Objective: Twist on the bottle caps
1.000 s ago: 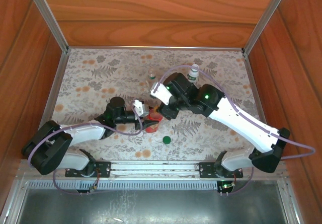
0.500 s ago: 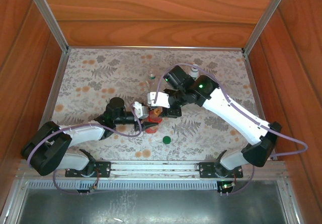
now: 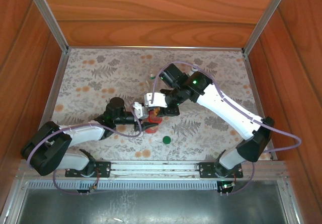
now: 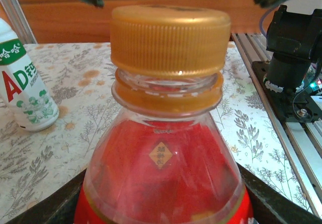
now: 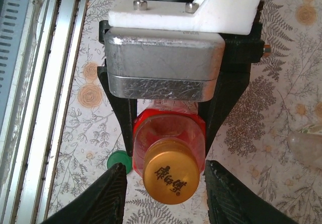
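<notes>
The red bottle [image 4: 161,173] stands upright with my left gripper [image 4: 161,209] shut on its body; the dark fingers [image 5: 116,108] press on both sides. A ribbed gold cap [image 4: 170,38] sits level on its neck. From above, my right gripper [image 5: 170,186] stands open around that cap [image 5: 171,177], a gap on each side of it. In the top view both grippers meet at mid-table: left gripper [image 3: 144,119], red bottle [image 3: 152,126], right gripper [image 3: 156,109]. The white bottle [image 4: 22,88] with its green label stands to the left. The small clear bottle [image 3: 152,76] stands further back.
A loose green cap [image 3: 166,140] lies on the floral cloth near the red bottle, also by the left finger [image 5: 118,161]. The white bottle [image 3: 193,71] peeks out behind the right arm. Wooden walls enclose the table; a metal rail [image 5: 45,83] runs along the near edge.
The right gripper has come down and to the left over the red bottle's cap, and its jaws have narrowed around it. The left gripper and the bottle have stayed put.
</notes>
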`<control>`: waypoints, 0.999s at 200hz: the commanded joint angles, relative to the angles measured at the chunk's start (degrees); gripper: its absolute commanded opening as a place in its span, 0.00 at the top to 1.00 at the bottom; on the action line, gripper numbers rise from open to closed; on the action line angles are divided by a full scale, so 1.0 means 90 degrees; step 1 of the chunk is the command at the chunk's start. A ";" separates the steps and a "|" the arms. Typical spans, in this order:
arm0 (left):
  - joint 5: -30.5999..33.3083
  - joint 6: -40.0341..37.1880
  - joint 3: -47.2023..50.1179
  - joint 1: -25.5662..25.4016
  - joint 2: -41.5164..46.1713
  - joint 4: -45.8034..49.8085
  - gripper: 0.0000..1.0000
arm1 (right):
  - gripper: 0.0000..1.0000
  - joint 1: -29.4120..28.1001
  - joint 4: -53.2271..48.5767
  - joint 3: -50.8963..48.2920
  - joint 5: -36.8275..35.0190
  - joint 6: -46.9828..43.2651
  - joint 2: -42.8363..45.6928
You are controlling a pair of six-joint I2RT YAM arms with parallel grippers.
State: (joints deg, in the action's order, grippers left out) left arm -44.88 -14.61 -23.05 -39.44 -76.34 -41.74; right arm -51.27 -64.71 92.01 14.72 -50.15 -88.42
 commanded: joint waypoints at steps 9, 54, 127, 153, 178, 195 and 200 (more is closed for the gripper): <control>-0.0185 -0.0056 -0.0033 -0.0042 -0.0054 0.0278 0.40 | 0.55 0.0052 -0.0070 0.0051 -0.0048 -0.0165 -0.0126; -0.0171 -0.0079 -0.0059 -0.0041 -0.0143 0.0298 0.40 | 0.64 0.0052 -0.0078 0.0058 -0.0107 -0.0145 -0.0256; -0.0141 -0.0081 -0.0141 -0.0043 -0.0176 0.0332 0.40 | 0.82 0.0052 0.0069 -0.0173 -0.0142 0.0521 -0.0205; 0.0056 -0.0081 -0.0161 -0.0043 -0.0108 0.0340 0.40 | 0.86 0.0052 0.0266 -0.0280 -0.0571 0.1943 -0.0197; 0.0175 -0.0084 -0.0183 -0.0044 -0.0066 0.0359 0.40 | 0.92 0.0032 0.0673 -0.0341 -0.1797 0.4771 -0.0205; 0.0183 -0.0114 -0.0195 -0.0046 -0.0088 0.0360 0.40 | 0.96 -0.0131 0.0508 -0.0302 -0.2275 0.6618 -0.0236; 0.0186 -0.0124 -0.0203 -0.0042 -0.0102 0.0367 0.40 | 0.97 -0.0189 0.0443 -0.0304 -0.2430 0.7155 -0.0236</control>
State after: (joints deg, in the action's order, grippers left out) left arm -42.41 -12.93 -24.16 -39.42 -76.93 -40.73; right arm -51.94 -61.23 90.67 6.33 -16.64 -89.43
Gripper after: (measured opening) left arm 0.605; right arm 0.314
